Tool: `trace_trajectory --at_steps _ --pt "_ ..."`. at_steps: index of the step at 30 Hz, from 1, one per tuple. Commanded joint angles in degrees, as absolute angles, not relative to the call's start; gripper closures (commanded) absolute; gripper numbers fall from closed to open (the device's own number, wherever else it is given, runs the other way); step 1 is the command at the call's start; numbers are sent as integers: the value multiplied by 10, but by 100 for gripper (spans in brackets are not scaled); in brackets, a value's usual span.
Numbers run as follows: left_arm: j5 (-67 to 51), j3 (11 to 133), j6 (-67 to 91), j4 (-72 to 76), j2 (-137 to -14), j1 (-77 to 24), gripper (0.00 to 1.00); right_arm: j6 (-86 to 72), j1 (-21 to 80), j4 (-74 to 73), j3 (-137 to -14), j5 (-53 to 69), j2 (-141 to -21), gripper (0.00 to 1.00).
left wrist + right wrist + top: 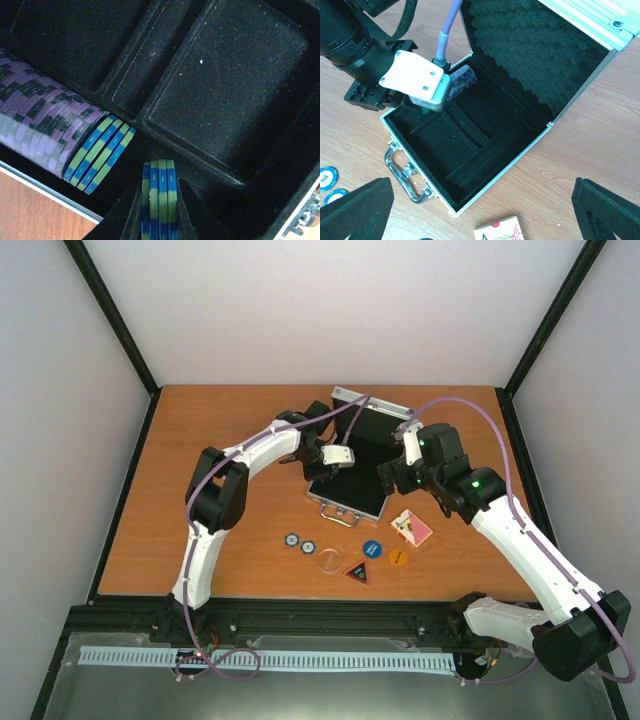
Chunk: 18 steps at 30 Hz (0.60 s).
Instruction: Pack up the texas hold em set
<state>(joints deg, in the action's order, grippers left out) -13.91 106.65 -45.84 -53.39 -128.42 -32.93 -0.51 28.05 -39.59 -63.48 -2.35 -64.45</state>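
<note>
The silver case (348, 502) lies open mid-table, its foam-lined lid (535, 55) leaning back and its handle (402, 176) toward the arms. My left gripper (159, 212) is low inside the case, shut on a small stack of blue-and-green chips (159, 192). Beside it, a row of purple chips (40, 125) ending in several blue-and-green chips (100, 152) fills part of one slot. The black card wells (225, 90) hold nothing. My right gripper (480, 220) hangs open above the case's right front edge, holding nothing. The card deck (500, 231) lies on the wood just below it.
On the table before the case lie two chips (292, 538), a clear round disc (328, 561), a dark triangular button (357, 571), a blue round button (372, 548) and an orange one (398, 558). The left arm's wrist (417, 82) reaches over the case's far left corner.
</note>
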Motion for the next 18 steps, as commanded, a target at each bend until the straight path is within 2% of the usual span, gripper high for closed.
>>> trace_trajectory --at_steps 1,12,16,18 --pt "-119 1072 -497 -513 -1297 -336 99 -11 273 -383 -633 -18 -639 0" --pt "-104 1038 -551 -482 -1301 -340 97 -12 270 -385 -624 -13 -634 0" --pt "-95 1028 -559 -467 -1300 -339 86 -12 269 -384 -621 -12 -632 0" --pt "-84 1025 -564 -457 -1302 -340 85 -12 269 -384 -620 -11 -632 0"
